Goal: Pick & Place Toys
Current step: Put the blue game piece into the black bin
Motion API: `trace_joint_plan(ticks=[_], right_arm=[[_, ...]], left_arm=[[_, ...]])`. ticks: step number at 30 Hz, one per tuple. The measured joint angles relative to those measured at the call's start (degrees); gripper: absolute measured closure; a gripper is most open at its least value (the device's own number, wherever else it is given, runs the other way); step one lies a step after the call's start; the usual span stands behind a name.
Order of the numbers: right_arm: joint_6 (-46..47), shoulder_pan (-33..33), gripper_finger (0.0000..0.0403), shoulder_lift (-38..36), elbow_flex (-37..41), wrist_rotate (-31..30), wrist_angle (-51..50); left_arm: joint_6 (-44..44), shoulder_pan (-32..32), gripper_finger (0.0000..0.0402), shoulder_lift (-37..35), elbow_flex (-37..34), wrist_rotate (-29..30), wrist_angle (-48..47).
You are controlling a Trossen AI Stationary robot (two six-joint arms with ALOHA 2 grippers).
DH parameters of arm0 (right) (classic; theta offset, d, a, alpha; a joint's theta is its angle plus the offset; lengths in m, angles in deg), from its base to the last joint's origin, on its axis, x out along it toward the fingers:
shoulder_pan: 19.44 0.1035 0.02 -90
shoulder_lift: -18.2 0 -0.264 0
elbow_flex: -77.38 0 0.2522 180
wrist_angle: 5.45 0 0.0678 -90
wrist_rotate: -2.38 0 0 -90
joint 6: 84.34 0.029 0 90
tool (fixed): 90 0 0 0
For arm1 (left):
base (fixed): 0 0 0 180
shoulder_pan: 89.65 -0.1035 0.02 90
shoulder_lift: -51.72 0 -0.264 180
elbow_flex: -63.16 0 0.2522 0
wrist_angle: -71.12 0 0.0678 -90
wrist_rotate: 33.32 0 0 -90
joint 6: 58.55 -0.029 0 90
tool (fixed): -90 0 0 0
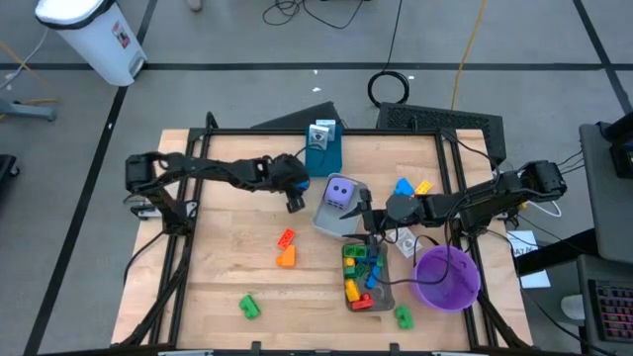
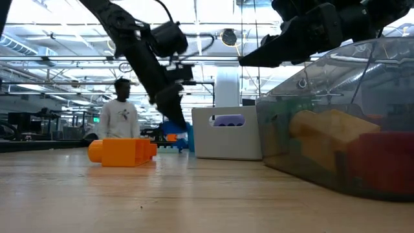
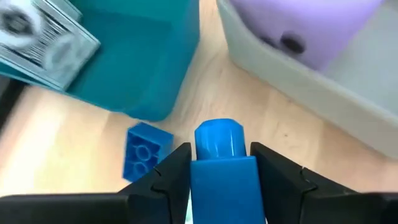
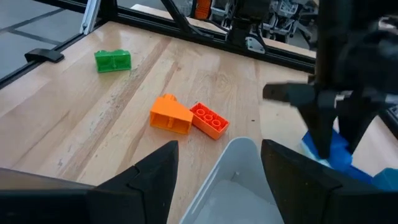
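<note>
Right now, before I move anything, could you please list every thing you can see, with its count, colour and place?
Dotted die: one, purple, in the first grey tray, mid-table.
Second grey tray: one, holding mixed bricks.
Bowl: one, purple, right of that tray.
Box: one, teal, behind the die.
Red brick and orange brick: one each, side by side, left of the trays.
Green bricks: two; the other by the bowl.
Blue brick, yellow brick: right of the die.
Person: background.
Left claw: shut on a blue block.
Right claw: open, between the trays.
</note>
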Motion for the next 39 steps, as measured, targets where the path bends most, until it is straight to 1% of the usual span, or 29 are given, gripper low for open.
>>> trace_joint_plan(ticks=[2, 5, 8, 11, 13, 17, 20, 21, 27, 30, 32, 35, 39], right_arm=[[-1.7, 0.0, 0.0179, 0.0, 0.0, 0.0, 0.0], [-5.6, 0.0, 0.0179, 0.0, 0.0, 0.0, 0.0], [-10.9, 0.4, 0.0179, 0.0, 0.0, 0.3, -0.1], [-18.6, 1.5, 0.0179, 0.0, 0.0, 3.3, -1.3], [-22.5, 2.6, 0.0179, 0.1, 0.0, 4.7, -1.3], [-27.3, 4.5, 0.0179, 0.5, 0.0, 4.5, 0.6], [-30.6, 5.1, 0.0179, 0.5, 0.0, 4.4, 1.7], [-31.5, 5.1, 0.0179, 0.6, 0.0, 4.3, 2.3], [-37.8, 5.0, 0.0179, 4.1, 0.0, -0.4, 10.1], [-39.5, 4.8, 0.0179, 5.9, 0.0, -2.9, 13.7], [-40.9, 4.3, 0.0179, 6.9, -0.1, -3.2, 16.4], [-41.7, 3.6, 0.0179, 8.0, 0.0, -3.2, 19.0], [-41.6, 2.3, 0.0179, 8.4, 0.0, -2.9, 20.8]], left_arm=[[1.1, 0.2, 0.0254, -2.7, 0.0, 0.0, -0.8], [2.8, 0.6, 0.0254, -7.1, 0.0, -1.4, -3.4], [5.7, 1.0, 0.0253, -11.0, 0.0, -6.3, -3.8], [9.0, 1.9, 0.0239, -13.0, 0.0, -11.9, -2.9], [10.9, 3.0, 0.0237, -13.3, 0.0, -14.2, -2.2], [13.7, 5.4, 0.0253, -12.7, 0.0, -19.0, -0.9], [16.8, 7.0, 0.0254, -11.8, 0.0, -22.1, 0.9], [17.5, 7.6, 0.0254, -11.3, 0.0, -22.6, 3.3], [19.0, 10.2, 0.0236, -9.2, 0.0, -24.5, 10.6], [20.0, 10.6, 0.0242, -8.5, 0.1, -25.7, 12.6], [20.8, 10.7, 0.0252, -8.5, 0.0, -25.9, 12.0], [20.8, 11.0, 0.0254, -8.5, 0.0, -25.9, 12.6], [21.3, 11.7, 0.0239, -8.5, 0.0, -25.9, 13.7]])
